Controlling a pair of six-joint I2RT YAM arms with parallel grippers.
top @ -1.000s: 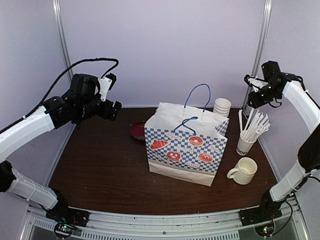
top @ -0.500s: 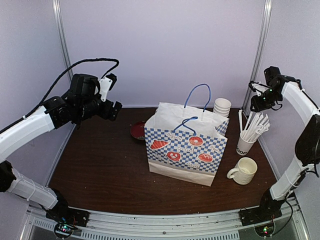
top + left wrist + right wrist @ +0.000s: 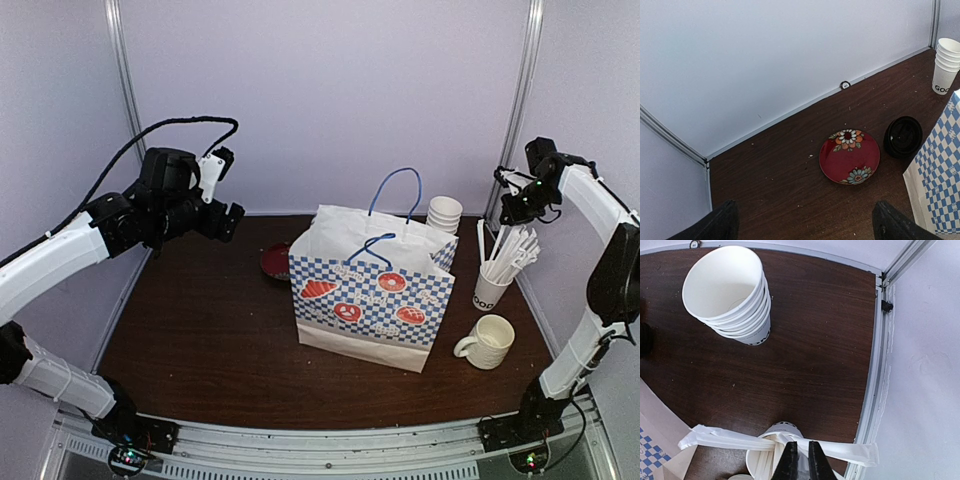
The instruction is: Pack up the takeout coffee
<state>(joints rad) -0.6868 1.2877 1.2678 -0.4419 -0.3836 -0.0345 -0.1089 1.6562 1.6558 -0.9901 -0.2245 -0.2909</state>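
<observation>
Up above the table (image 3: 200,330), both arms hang high with the checked paper bag (image 3: 375,295) standing between them.
Left gripper (image 3: 804,210) is spread wide with nothing in it, looking down at a red flowered plate (image 3: 849,156) and a black lid (image 3: 903,136) that sits just beside the bag's back corner. Right gripper (image 3: 803,445) has its fingers pinched nearly together, just a sliver of gap, a wrapped straw caught in there as far as I can see, hovering over the cup of wrapped straws (image 3: 488,290). Stack of lidless cups (image 3: 732,295) is behind that, cream mug (image 3: 490,340) in front. Takeout coffee itself: can't spot it, the bag's folded top hides whatever's inside.
</observation>
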